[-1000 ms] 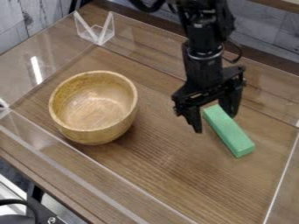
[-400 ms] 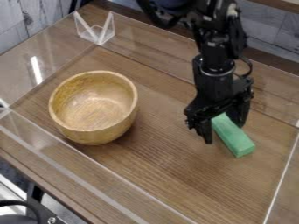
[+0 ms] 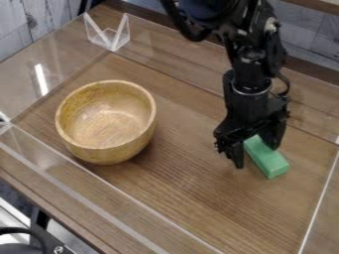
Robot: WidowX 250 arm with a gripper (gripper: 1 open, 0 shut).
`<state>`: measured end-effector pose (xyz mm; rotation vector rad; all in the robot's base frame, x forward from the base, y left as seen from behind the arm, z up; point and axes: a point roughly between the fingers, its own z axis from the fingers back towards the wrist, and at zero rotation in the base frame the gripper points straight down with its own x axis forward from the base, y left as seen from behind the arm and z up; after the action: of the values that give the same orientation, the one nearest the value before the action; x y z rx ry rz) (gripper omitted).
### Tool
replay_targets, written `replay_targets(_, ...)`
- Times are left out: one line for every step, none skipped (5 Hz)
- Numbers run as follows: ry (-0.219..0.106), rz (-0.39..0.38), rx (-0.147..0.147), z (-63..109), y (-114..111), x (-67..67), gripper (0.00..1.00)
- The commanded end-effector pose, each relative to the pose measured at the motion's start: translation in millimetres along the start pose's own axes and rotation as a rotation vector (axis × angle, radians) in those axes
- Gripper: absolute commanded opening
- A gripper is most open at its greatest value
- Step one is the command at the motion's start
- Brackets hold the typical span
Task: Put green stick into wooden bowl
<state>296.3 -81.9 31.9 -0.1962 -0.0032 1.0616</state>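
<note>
I'm seeing the gripper (image 3: 253,151) dropping lower and shifting right over the green stick (image 3: 267,158). The wood-grain table (image 3: 172,193) is sitting inside clear walls. The jaws are standing spread, straddling the stick's upper end; contact unclear. The wooden bowl (image 3: 106,120) is sitting well left.

The hand (image 3: 255,151) covers the upper end of the green stick (image 3: 269,161), hiding any contact there.

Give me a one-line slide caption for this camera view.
Open hand lowered over the green stick on the table, wooden bowl empty to its left.
</note>
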Motion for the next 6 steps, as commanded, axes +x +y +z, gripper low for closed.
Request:
replay_targets(-0.023, -0.015, -0.031, 7.4, -10, 1.4, 1.00)
replay_targets(-0.033, -0.017, -0.028, 5.6, -11, 1.7, 1.00)
replay_targets(-0.043, -0.019, -0.026, 3.9, -12, 2.0, 1.00)
replay_targets(-0.055, -0.018, -0.025, 1.0, -12, 2.1, 0.00)
replay_targets(-0.059, -0.051, -0.010, 5.6, -14, 0.5, 0.00)
replay_targets(-0.051, -0.095, 0.001, 14.5, -19, -1.4, 0.00)
